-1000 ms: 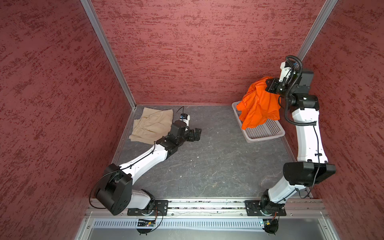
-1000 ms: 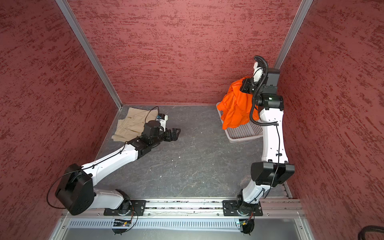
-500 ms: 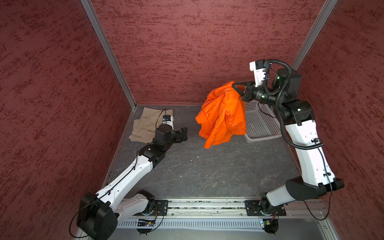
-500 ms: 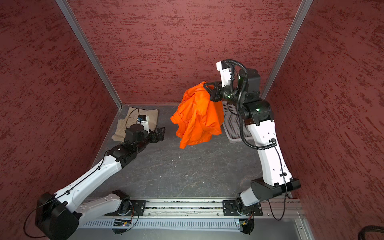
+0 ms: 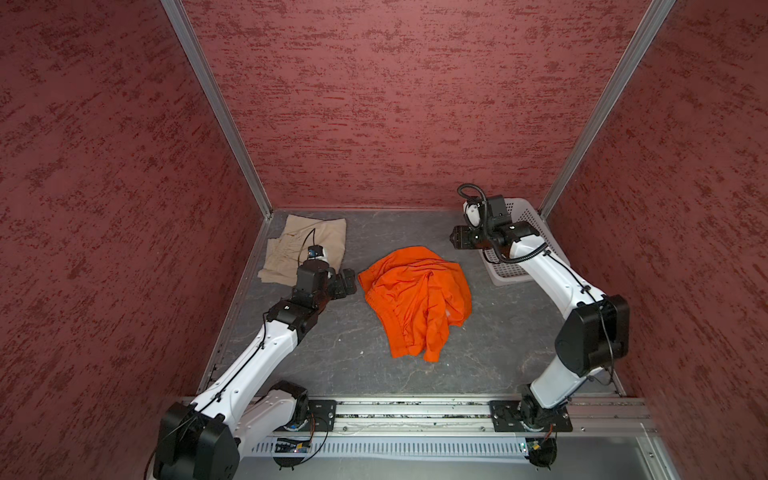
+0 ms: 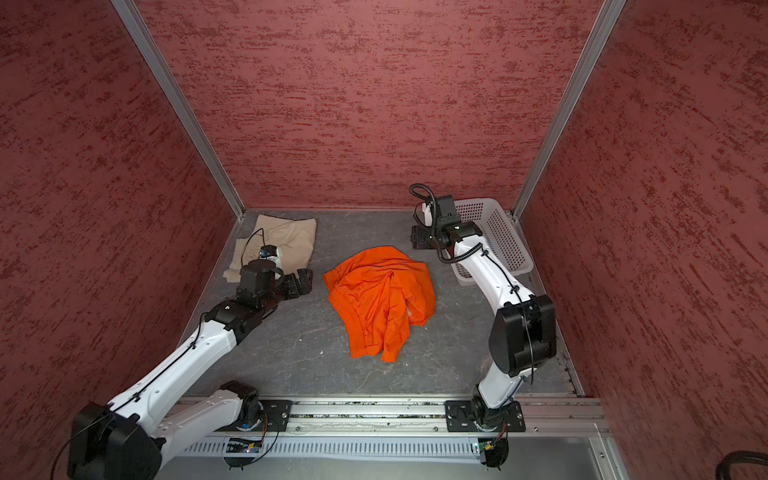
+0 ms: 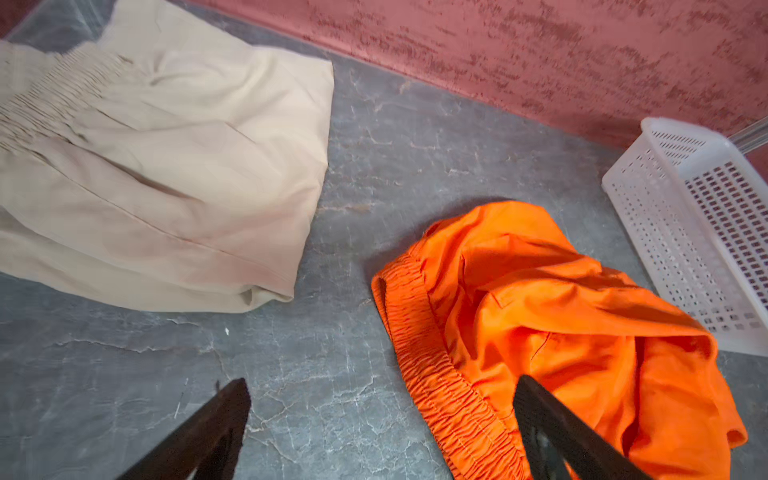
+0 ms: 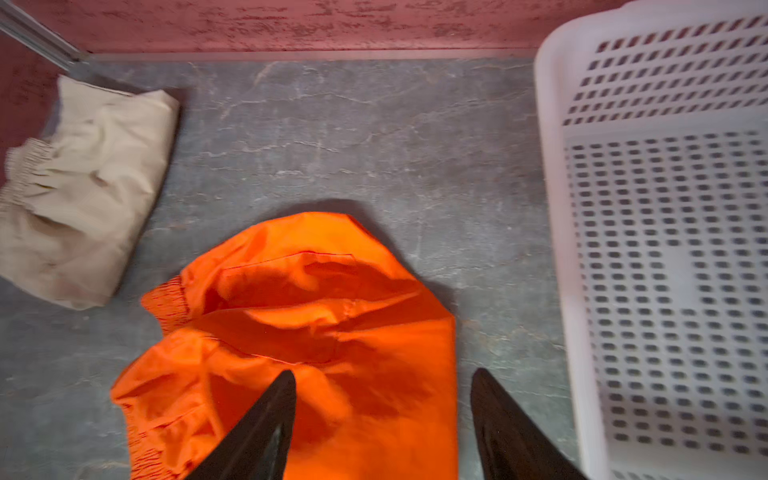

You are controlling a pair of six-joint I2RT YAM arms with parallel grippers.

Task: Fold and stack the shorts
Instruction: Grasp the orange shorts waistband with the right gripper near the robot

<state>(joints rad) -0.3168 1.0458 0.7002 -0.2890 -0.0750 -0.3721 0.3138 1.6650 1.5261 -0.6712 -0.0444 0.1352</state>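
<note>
Orange shorts (image 5: 415, 299) lie crumpled in the middle of the table (image 5: 365, 370), between your two arms. The beige shorts (image 5: 307, 245) sit folded in the far-left corner, apart from them. Your left fingers (image 7: 224, 415) hang spread beside the orange waistband. Your right fingers (image 8: 270, 415) are parted near the far edge and grip nothing. The basket (image 6: 503, 241) stands far right, its perforated floor bare.

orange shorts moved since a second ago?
Yes. The orange shorts left the white basket, moving leftward and down; they now lie crumpled on the table, apart from it.
</note>
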